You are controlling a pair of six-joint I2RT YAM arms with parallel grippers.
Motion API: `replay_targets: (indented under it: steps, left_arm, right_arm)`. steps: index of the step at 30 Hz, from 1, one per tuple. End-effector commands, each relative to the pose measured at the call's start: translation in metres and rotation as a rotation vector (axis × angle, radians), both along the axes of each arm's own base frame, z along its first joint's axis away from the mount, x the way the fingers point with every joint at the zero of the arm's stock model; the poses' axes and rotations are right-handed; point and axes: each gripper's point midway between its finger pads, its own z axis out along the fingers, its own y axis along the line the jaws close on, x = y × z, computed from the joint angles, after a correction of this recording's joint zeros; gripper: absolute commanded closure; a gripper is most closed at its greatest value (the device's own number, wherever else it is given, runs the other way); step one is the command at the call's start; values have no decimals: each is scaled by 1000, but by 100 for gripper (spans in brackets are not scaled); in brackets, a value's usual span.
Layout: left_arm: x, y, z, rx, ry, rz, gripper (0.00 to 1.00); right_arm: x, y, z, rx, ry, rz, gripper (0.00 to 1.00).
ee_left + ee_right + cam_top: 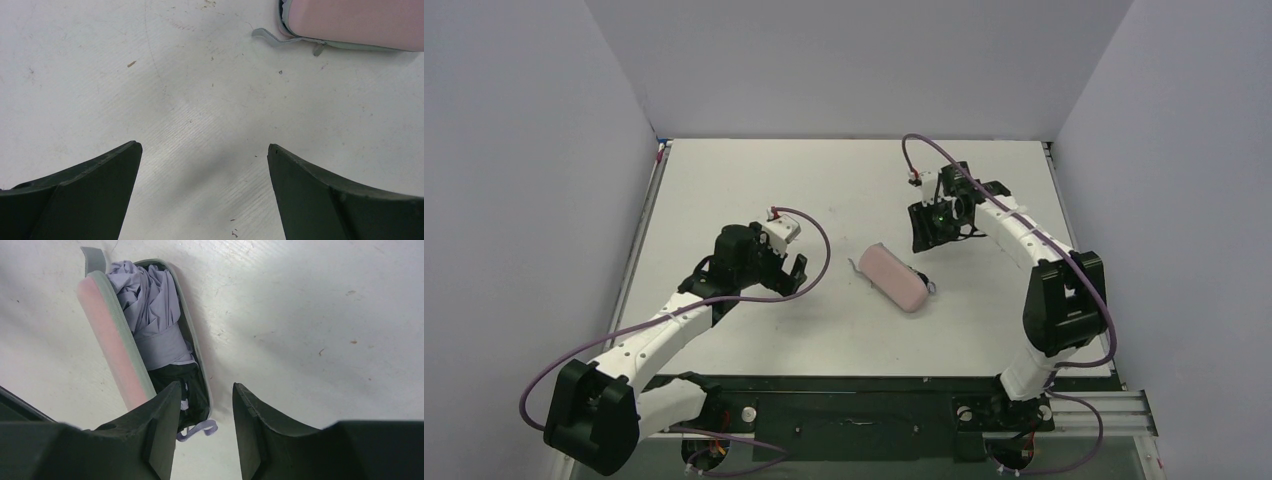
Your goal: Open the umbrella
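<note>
Left tool [202, 146] gapes wide, empty; right tool [206, 385] — parted narrowly, holding nothing — hovers by the folded umbrella [155, 315] in its case [114, 342].

Case [894, 278] lay on the table [754, 190] at frame centre, umbrella [155, 315] sat inside it, strap loop [197, 430] poked out its lower-right end, left gripper [789, 275] stood left of case, right gripper [939, 232] above-right, both apart from it.
</note>
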Motion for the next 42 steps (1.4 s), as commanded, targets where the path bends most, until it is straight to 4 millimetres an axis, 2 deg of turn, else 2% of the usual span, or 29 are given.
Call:
replay_targets:
  steps: [1,5,12,15,22,27,31,35,37,39,40,42]
  left_arm:
    - [11,-1,20,-12,-57,-4,3]
    - [12,0,20,-8,-59,0,3]
    - [6,3,13,4,-37,-6,3]
    - [2,4,8,7,-24,-10,3]
    - [5,6,10,21,-30,0,3]
    - [8,12,15,31,-44,19,3]
    - [9,16,19,41,-50,33,3]
    - [10,22,20,53,-59,50,3]
    - [12,26,20,61,-61,58,3]
    - [13,29,20,71,-64,72,3]
    - [15,32,21,72,-65,80,3]
    - [18,37,22,74,-63,100,3]
  right_arm:
    - [0,8,-12,-61,1,54,61]
    - [-14,18,-25,-81,53,117,56]
    - [-30,45,1,7,24,168,39]
    - [-39,53,1,-21,13,187,35]
    - [-38,60,-24,-173,-27,198,32]
    - [-39,54,-47,-313,-39,206,33]
    - [-44,46,-67,-384,-24,197,41]
    - [-38,33,-81,-457,-29,174,51]
    - [-34,34,-82,-458,-32,167,62]
    - [-28,41,-79,-433,-35,164,79]
    - [-26,45,-78,-417,-35,163,92]
    - [-17,57,-68,-361,-49,162,100]
